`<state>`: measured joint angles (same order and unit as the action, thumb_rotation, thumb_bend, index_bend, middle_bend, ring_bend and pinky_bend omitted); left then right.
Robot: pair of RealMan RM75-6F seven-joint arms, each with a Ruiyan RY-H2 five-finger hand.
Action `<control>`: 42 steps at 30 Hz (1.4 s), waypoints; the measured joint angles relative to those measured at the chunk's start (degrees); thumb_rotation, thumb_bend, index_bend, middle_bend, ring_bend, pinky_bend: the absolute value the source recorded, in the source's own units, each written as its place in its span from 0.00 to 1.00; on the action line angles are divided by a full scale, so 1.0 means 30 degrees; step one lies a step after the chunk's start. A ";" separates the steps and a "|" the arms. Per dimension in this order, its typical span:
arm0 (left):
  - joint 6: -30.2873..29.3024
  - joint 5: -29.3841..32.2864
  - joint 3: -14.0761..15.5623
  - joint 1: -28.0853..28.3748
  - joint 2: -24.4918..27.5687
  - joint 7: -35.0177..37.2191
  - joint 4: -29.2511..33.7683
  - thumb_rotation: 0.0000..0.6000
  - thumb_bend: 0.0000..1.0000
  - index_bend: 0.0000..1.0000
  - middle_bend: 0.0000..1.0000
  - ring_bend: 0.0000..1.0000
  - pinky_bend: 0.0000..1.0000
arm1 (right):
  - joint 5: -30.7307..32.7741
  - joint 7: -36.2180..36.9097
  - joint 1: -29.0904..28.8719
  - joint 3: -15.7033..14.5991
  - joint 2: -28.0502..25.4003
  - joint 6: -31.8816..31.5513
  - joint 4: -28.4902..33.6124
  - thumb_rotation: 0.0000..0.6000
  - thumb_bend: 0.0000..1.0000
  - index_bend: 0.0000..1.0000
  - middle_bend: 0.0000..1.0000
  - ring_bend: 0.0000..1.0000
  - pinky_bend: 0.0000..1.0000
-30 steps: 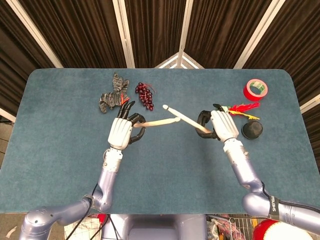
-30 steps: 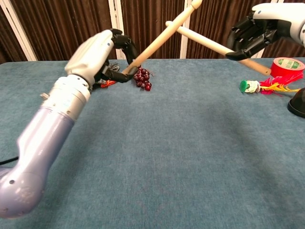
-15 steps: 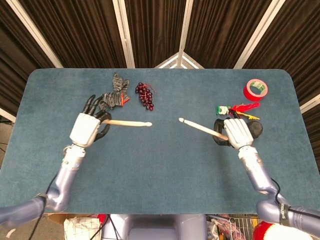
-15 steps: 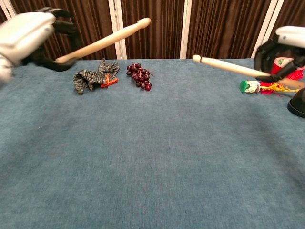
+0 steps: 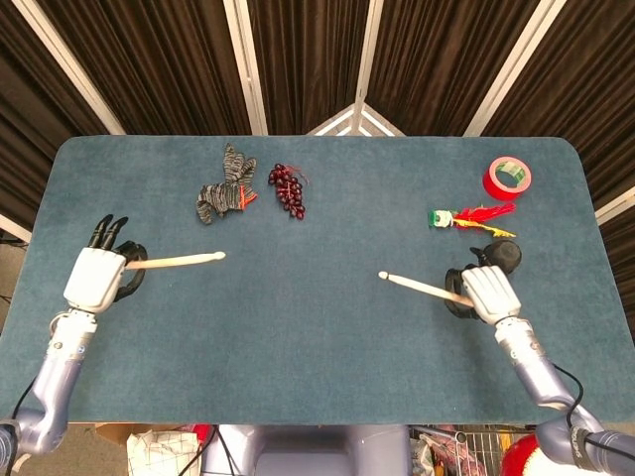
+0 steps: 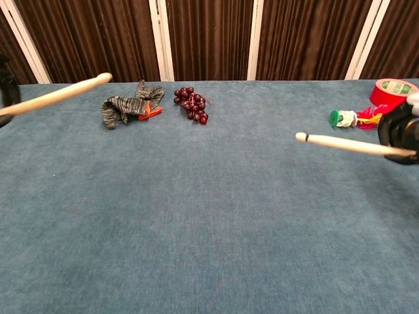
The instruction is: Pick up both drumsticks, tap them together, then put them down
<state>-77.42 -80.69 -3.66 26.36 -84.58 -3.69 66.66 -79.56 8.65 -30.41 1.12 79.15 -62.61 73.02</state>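
My left hand [image 5: 97,277] is at the table's left side and grips a pale wooden drumstick [image 5: 179,261] by its butt, tip pointing right. In the chest view that left drumstick [image 6: 55,95] juts in from the left edge above the cloth. My right hand [image 5: 489,293] is at the right side and holds the other drumstick [image 5: 422,288], tip pointing left. The right drumstick [image 6: 350,145] shows in the chest view with dark fingers [image 6: 400,131] wrapped round its butt. The two sticks are far apart.
A grey striped knitted glove [image 5: 223,192] and a bunch of dark red grapes [image 5: 287,188] lie at the back left. A red tape roll [image 5: 507,178], a feathered shuttlecock [image 5: 468,215] and a black round object [image 5: 499,256] sit at the back right, close to my right hand.
The sticks were crossed and touching over the middle a second ago. Both hands have since swung outward and toward the front, carrying the sticks wide apart.
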 measured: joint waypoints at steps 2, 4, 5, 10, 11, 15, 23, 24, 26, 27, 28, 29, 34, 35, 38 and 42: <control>0.0483 0.0079 0.0118 -0.0041 -0.0251 0.0332 -0.0720 1.00 0.57 0.56 0.58 0.09 0.00 | -0.0162 0.0130 0.0074 -0.0135 0.0317 0.0147 -0.0458 1.00 0.50 0.75 0.62 0.47 0.09; 0.0885 0.0115 0.0186 -0.0011 -0.0574 0.0503 -0.1367 1.00 0.57 0.56 0.58 0.09 0.00 | -0.0268 0.0211 0.0107 -0.0208 0.0623 0.0359 -0.0910 1.00 0.50 0.75 0.62 0.47 0.09; 0.1245 0.0148 0.0221 0.0043 -0.0808 0.0603 -0.1759 1.00 0.57 0.56 0.58 0.09 0.00 | -0.0289 0.0250 0.0099 -0.0211 0.0747 0.0465 -0.1097 1.00 0.50 0.75 0.62 0.47 0.09; 0.3164 0.0254 0.0400 0.0509 -0.1686 0.0704 -0.2850 1.00 0.57 0.55 0.57 0.09 0.00 | -0.0380 0.0502 0.0063 -0.0159 0.1378 0.0857 -0.1944 1.00 0.50 0.75 0.62 0.47 0.09; 0.3640 0.0254 0.0456 0.0673 -0.1925 0.0658 -0.3126 1.00 0.57 0.55 0.57 0.08 0.00 | -0.0414 0.0532 0.0056 -0.0150 0.1452 0.0890 -0.2080 1.00 0.50 0.75 0.62 0.47 0.09; 0.4672 0.0091 0.0636 0.1235 -0.2710 0.0282 -0.3954 1.00 0.57 0.55 0.57 0.08 0.00 | -0.0667 0.0720 0.0045 -0.0088 0.1811 0.0846 -0.2780 1.00 0.50 0.75 0.62 0.47 0.09; 0.5542 -0.0087 0.0717 0.1737 -0.3367 -0.0747 -0.4395 1.00 0.57 0.54 0.57 0.08 0.00 | -0.1806 0.1506 0.0004 -0.0183 0.2190 0.0184 -0.4220 1.00 0.50 0.75 0.62 0.47 0.09; 0.5596 -0.0102 0.0714 0.1783 -0.3406 -0.0861 -0.4395 1.00 0.57 0.54 0.57 0.08 0.00 | -0.2086 0.1756 0.0003 -0.0255 0.2233 -0.0014 -0.4476 1.00 0.50 0.75 0.62 0.47 0.09; 0.5671 -0.0197 0.0727 0.1869 -0.3445 -0.1075 -0.4337 1.00 0.57 0.54 0.57 0.08 0.00 | -0.2359 0.2095 0.0005 -0.0345 0.2273 -0.0184 -0.4728 1.00 0.50 0.75 0.62 0.47 0.09; 0.5676 -0.0250 0.0741 0.1890 -0.3441 -0.1164 -0.4314 1.00 0.57 0.54 0.56 0.08 0.00 | -0.2599 0.2387 0.0001 -0.0441 0.2298 -0.0284 -0.4940 1.00 0.50 0.75 0.62 0.47 0.09; 0.5684 -0.0282 0.0756 0.1905 -0.3428 -0.1268 -0.4285 1.00 0.57 0.54 0.56 0.08 0.00 | -0.2786 0.2595 -0.0006 -0.0525 0.2315 -0.0343 -0.5110 1.00 0.50 0.75 0.62 0.47 0.09; 0.5714 -0.0312 0.0774 0.1926 -0.3399 -0.1412 -0.4225 1.00 0.57 0.54 0.56 0.08 0.00 | -0.2961 0.2784 -0.0011 -0.0611 0.2334 -0.0400 -0.5286 1.00 0.50 0.75 0.62 0.47 0.09; 0.5864 -0.0270 0.0705 0.1993 -0.3084 -0.1821 -0.3734 1.00 0.57 0.54 0.55 0.08 0.00 | -0.3697 0.3676 -0.0031 -0.0986 0.2450 -0.0721 -0.5818 1.00 0.50 0.75 0.62 0.47 0.09; 0.5870 -0.0253 0.0672 0.2003 -0.2972 -0.1933 -0.3603 1.00 0.57 0.54 0.55 0.08 0.00 | -0.3796 0.3764 -0.0033 -0.1045 0.2465 -0.0764 -0.5887 1.00 0.50 0.75 0.62 0.47 0.09; 0.5915 -0.0197 0.0622 0.2014 -0.2651 -0.2237 -0.3275 1.00 0.57 0.53 0.54 0.08 0.00 | -0.3992 0.3886 -0.0025 -0.1170 0.2519 -0.0849 -0.6093 1.00 0.50 0.75 0.62 0.47 0.09; 0.6057 0.0075 0.0547 0.1952 -0.2289 -0.2677 -0.2864 1.00 0.54 0.49 0.52 0.06 0.00 | -0.4013 0.4040 0.0005 -0.1153 0.2591 -0.0889 -0.6154 1.00 0.50 0.75 0.62 0.47 0.09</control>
<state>-59.24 -80.46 -2.02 32.21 -91.45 -11.72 58.07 -91.59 20.77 -30.40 -2.34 86.92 -65.28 54.55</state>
